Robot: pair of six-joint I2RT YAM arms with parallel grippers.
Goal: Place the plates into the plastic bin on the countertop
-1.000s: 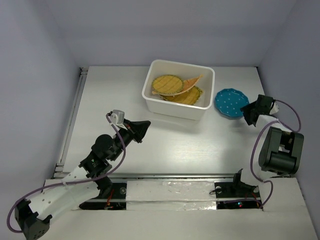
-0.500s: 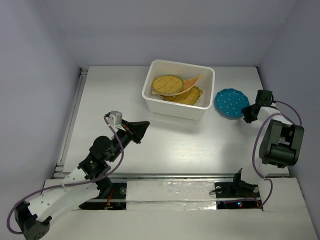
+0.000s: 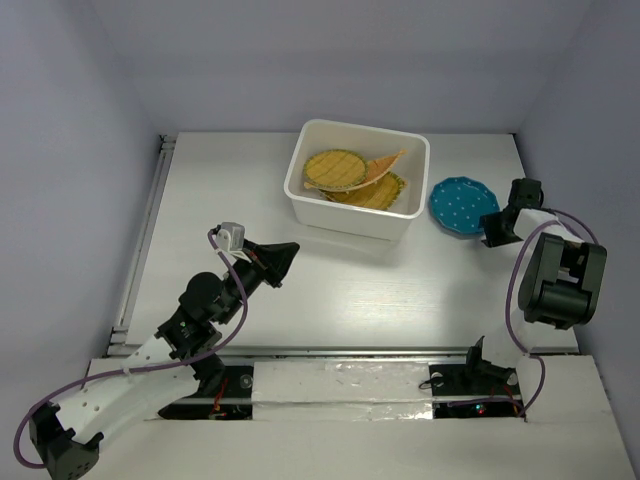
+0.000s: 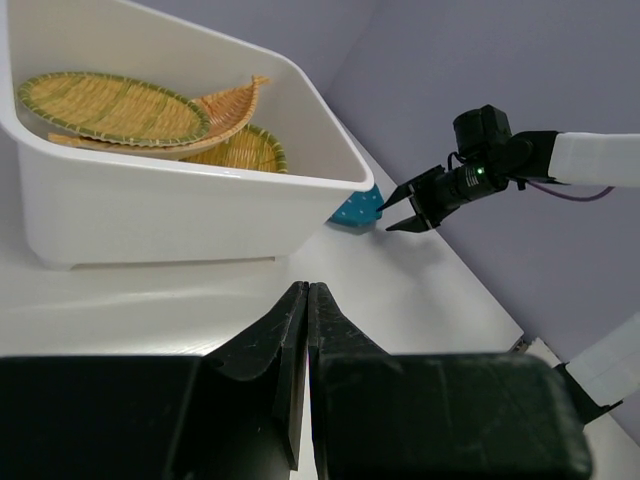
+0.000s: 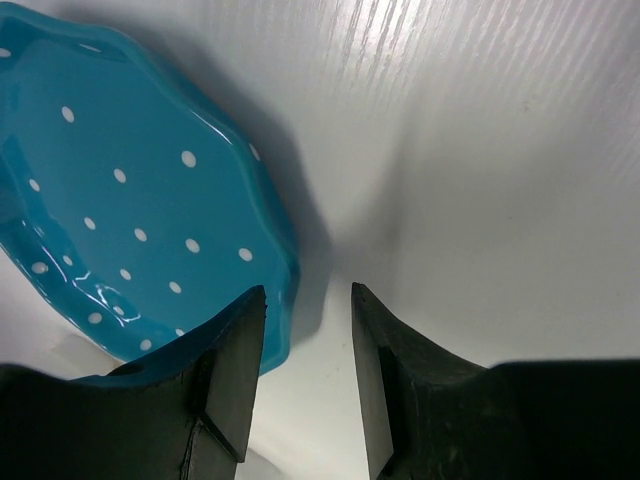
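Right hand [image 5: 305, 295] has edged nearer the teal plate [image 5: 130, 200], held low, fingers parted.

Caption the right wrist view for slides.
Open right end effector poised at edge of teal dotted plate on countertop.

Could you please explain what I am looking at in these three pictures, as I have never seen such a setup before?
These are two robot arms bolted at the near edge of a white table. One picture looks down from above. The other two come from a small camera on each wrist, so the dark prongs at the bottom are that arm's own fingers. On the table stands a white plastic bin with several woven wicker plates inside. Beside it lies a teal dotted plate. The left gripper is shut and holds nothing. The right gripper is open at the teal plate's rim, not gripping it.
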